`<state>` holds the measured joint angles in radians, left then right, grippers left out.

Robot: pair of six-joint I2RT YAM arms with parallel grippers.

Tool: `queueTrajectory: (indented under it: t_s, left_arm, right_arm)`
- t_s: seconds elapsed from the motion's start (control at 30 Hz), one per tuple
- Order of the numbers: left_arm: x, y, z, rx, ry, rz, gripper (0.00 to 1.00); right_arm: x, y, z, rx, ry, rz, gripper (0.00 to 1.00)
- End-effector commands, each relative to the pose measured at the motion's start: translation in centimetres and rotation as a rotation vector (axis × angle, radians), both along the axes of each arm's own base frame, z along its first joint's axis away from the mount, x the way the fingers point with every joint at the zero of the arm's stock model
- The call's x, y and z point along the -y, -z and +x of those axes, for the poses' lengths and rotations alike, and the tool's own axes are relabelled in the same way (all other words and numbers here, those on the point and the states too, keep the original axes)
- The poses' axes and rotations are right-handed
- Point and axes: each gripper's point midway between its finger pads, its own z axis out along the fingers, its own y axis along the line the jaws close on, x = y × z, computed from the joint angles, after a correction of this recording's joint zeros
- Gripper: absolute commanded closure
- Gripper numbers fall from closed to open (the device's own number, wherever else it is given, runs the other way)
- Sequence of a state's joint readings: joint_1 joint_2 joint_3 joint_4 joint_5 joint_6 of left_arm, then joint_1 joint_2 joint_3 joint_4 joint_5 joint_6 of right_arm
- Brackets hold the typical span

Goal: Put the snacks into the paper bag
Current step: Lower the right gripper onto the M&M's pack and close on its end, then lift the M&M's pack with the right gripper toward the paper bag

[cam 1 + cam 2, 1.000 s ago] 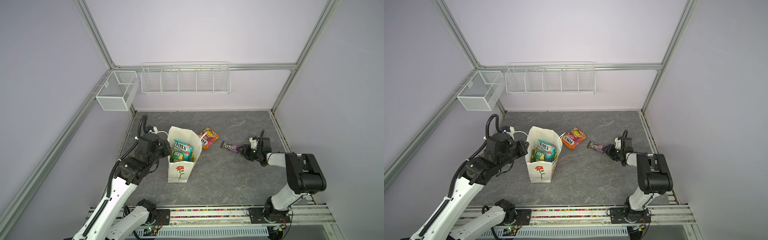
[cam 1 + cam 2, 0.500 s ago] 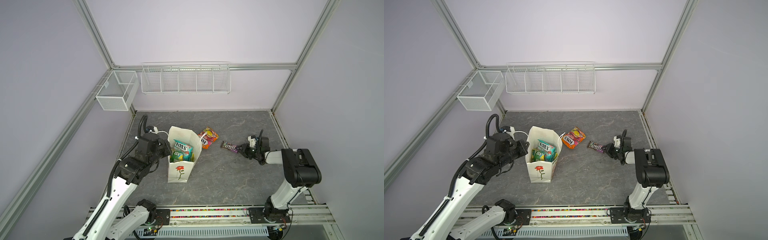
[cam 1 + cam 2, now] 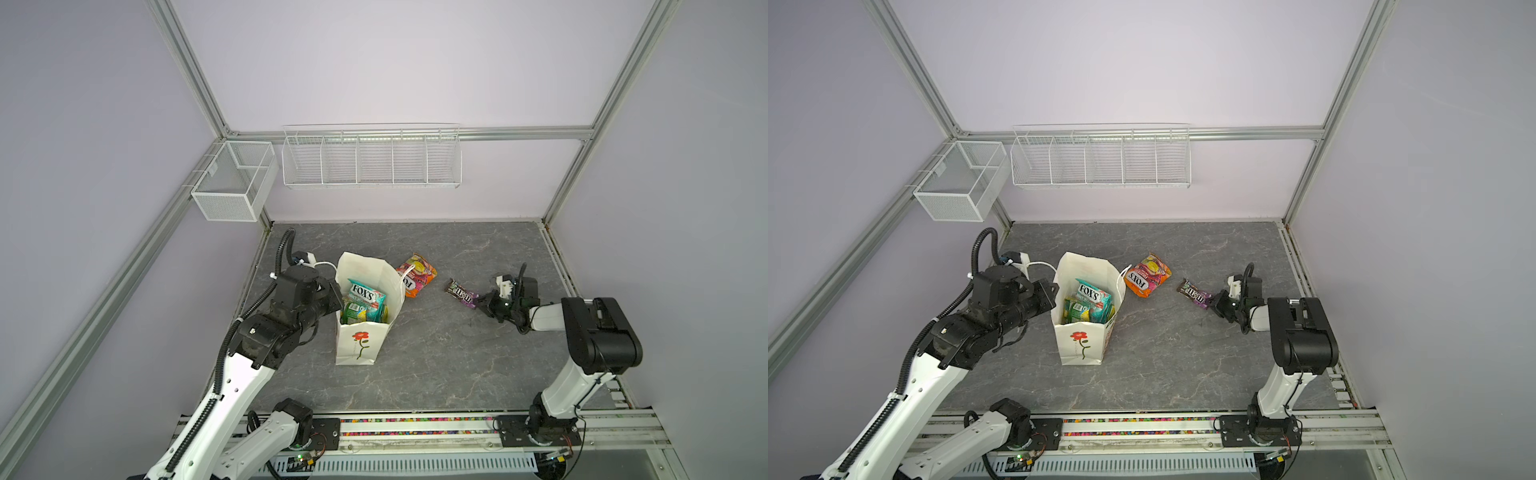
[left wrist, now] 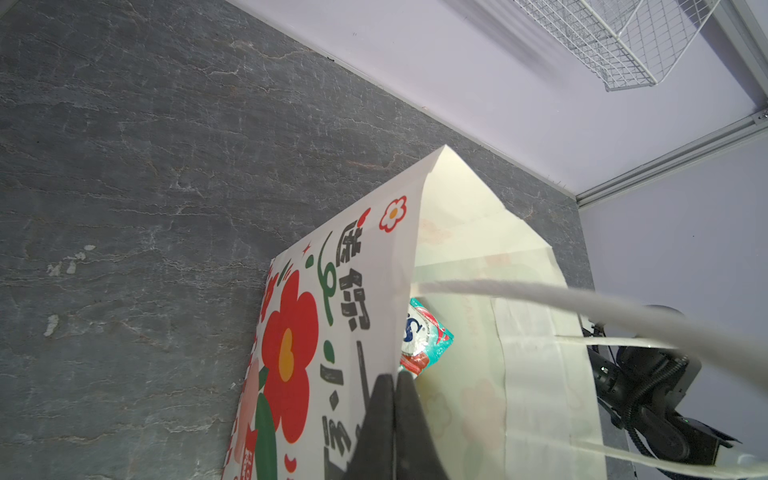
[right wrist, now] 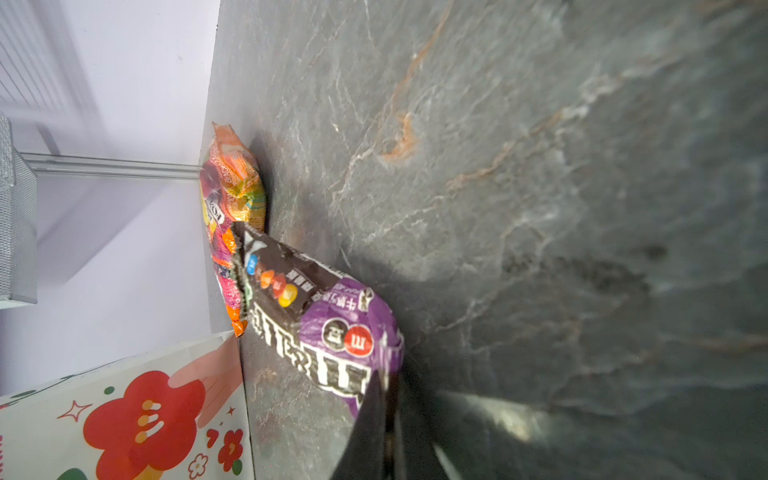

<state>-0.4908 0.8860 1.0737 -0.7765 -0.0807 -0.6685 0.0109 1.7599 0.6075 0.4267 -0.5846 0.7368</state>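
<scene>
Clamped: right gripper point(image 3: 478, 303) on one end of purple packet point(image 3: 459, 291), lain on worktop point(image 3: 436, 357) toward right edge. Long axis pointed away from jaws, roughly toward paper bag point(image 3: 356, 351), stood nearer left edge. Bag rim pinched by left gripper point(image 4: 394, 380). Right arm nearer.

The right gripper point(image 5: 384, 386) has its dark jaws pressed together on the crimped purple end of the purple packet point(image 5: 332, 320). The packet is a small glossy wrapper, brown and purple, printed with coloured round sweets and bold white letters. It stretches away from the jaws over the grey veined table point(image 5: 540, 166). Beyond it, farther left in the scene, lies the orange packet point(image 5: 230, 187); the two do not touch. Near them stands the paper bag point(image 5: 124, 415), white with a red flower print. Behind are a lilac wall point(image 5: 124, 104), a frame rail point(image 5: 112, 168) and the edge of a white mesh box point(image 5: 16, 216).
</scene>
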Motion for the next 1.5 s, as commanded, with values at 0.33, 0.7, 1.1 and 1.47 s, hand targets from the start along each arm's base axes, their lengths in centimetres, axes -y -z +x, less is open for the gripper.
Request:
queueTrajectory:
  t_s: [0.33, 0.7, 1.1, 1.47]
  left_arm:
    - [0.1, -1.3, 0.1, 0.050, 0.007, -0.029, 1.00]
    - [0.2, -1.4, 0.0, 0.052, 0.009, -0.036, 1.00]
    - [0.5, -1.5, 0.1, 0.053, 0.016, -0.051, 1.00]
    - [0.7, -1.4, 0.2, 0.049, 0.020, -0.062, 1.00]
  right_arm:
    - [-0.7, -4.7, -0.9, 0.093, -0.018, 0.046, 0.93]
    - [-1.3, -10.1, -1.3, 0.202, -0.043, 0.035, 0.93]
    - [-2.2, -16.0, -2.3, 0.316, -0.071, 0.024, 0.93]
    - [-3.1, -20.3, -3.4, 0.397, -0.100, 0.015, 0.93]
